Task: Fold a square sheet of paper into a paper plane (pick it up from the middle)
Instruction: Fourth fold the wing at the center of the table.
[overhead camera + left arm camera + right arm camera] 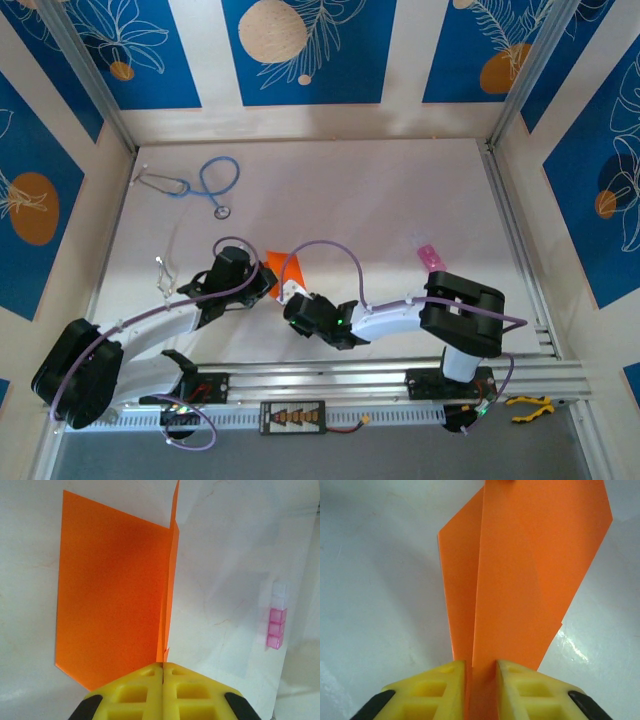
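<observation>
Top external view: both arms reach inward over the white bench (400, 200) and meet at the orange paper (277, 266), held between them left of the bench's middle. A stethoscope (205, 185) lies well behind it and a small strip of pink blocks (428, 255) lies off to the right.

Left wrist view: the left hand (163, 666) is clenched on the paper's near edge, its yellow fingers (135, 692) pressed together exactly where a crease runs in. We judge that this pinch anchors the fold line while the other arm works. One broad flap spreads left of the crease, and a narrow strip stands edge-on at its right.

Right wrist view: the right hand (481, 666) straddles the paper from the opposite side. Its fingers are a little apart and the layers pass through the gap, so we read it as not yet clamped.

The paper is thin, matt and unmarked, yet crisp enough to hold straight creases and slanted edges. The bench is smooth and faintly glossy, and the fingers are a moulded lattice of square pockets.
</observation>
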### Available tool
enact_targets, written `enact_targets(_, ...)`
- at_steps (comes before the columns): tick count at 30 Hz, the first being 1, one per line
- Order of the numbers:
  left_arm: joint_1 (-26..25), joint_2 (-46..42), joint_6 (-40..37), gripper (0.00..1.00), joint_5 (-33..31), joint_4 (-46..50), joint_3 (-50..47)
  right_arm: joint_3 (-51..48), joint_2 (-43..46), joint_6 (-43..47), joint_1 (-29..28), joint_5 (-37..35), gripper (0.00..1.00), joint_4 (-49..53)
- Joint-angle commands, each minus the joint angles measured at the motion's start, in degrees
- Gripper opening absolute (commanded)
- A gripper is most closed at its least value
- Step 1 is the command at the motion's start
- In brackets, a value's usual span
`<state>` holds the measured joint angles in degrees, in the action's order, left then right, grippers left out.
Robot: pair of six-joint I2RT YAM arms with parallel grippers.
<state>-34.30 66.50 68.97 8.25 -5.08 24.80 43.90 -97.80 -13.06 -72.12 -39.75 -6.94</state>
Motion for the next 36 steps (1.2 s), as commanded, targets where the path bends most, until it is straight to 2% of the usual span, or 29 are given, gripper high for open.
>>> enact_targets(1,-0.29,0.11,0.20,0.04,-0.47,-0.46,0.86,1.31,-0.27,-0.72,0.35,-1.06,0.18,-2.11)
enact_targets(14,-0.27,-1.20,-0.32,0.07,-1.51,1.21,1.00,-0.56,1.25,-2.41,1.09,0.85,0.04,-2.11)
enact_targets(16,-0.31,-1.56,-0.42,0.13,-1.70,1.54,1.09,-0.84,1.57,-2.92,1.38,1.63,0.03,-2.07)
enact_targets(19,-0.31,-2.69,-1.27,0.32,-2.30,3.45,1.70,-1.67,2.33,-4.56,2.36,3.74,0.02,-2.54)
enact_targets(21,-0.29,-4.61,-2.52,0.43,-3.65,6.91,2.62,-2.94,3.44,-5.97,3.86,8.11,0.02,-4.07)
enact_targets(24,-0.17,-8.31,-3.45,0.49,-6.46,11.34,3.09,-5.27,5.00,-9.78,7.53,19.47,0.02,-7.60)
enact_targets(27,0.00,-11.67,-3.41,0.52,-8.03,13.21,2.17,-7.01,5.60,-14.84,11.68,30.66,0.02,-10.74)
enact_targets(30,0.10,-13.61,-2.92,0.52,-8.33,13.78,1.10,-8.01,5.23,-18.71,14.81,38.28,0.02,-13.02)
enact_targets(36,0.16,-13.01,-2.01,0.52,-7.09,11.56,-0.03,-8.46,3.57,-23.65,18.29,45.35,0.02,-14.16)
